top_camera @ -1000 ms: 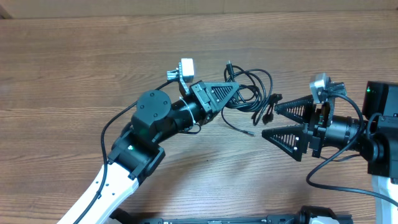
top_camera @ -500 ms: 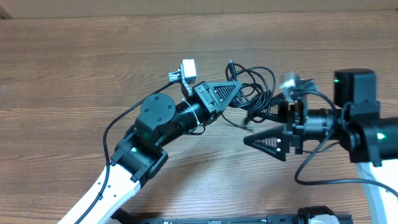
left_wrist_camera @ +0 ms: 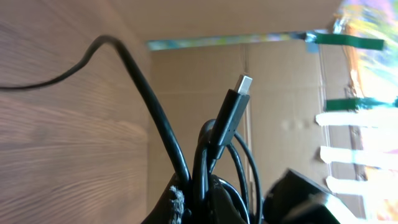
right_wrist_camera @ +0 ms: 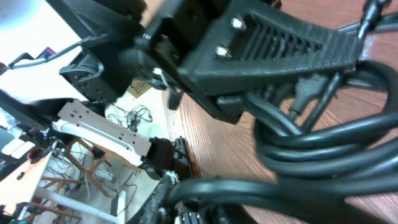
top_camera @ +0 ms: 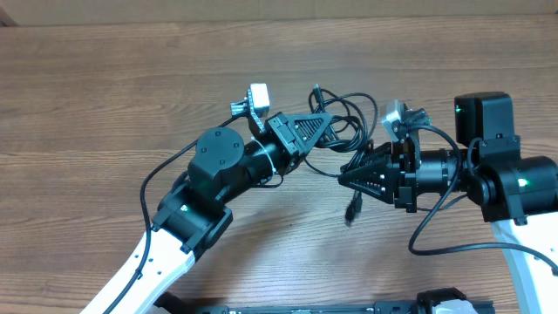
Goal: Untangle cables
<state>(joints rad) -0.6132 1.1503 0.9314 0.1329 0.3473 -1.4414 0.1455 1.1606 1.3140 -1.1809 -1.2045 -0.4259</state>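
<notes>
- Loops of thin black cables [top_camera: 357,98] are seen bunched at the upper centre of the overhead frame, over a wooden table [top_camera: 105,87], between the two arms.
- At the left edge of the bundle, the left gripper [top_camera: 331,119] is shown with its fingers pressed together on several cords; in its wrist view a silver-tipped plug [left_wrist_camera: 244,83] is pointed upward from the squeezed strands at the bottom centre.
- Just below the loops, at centre right, the right gripper [top_camera: 345,179] is shown narrowed to a point, with cords pinched between its fingers.
- A blurred plug end [top_camera: 352,210] is seen hanging beneath those fingertips in the overhead view.
</notes>
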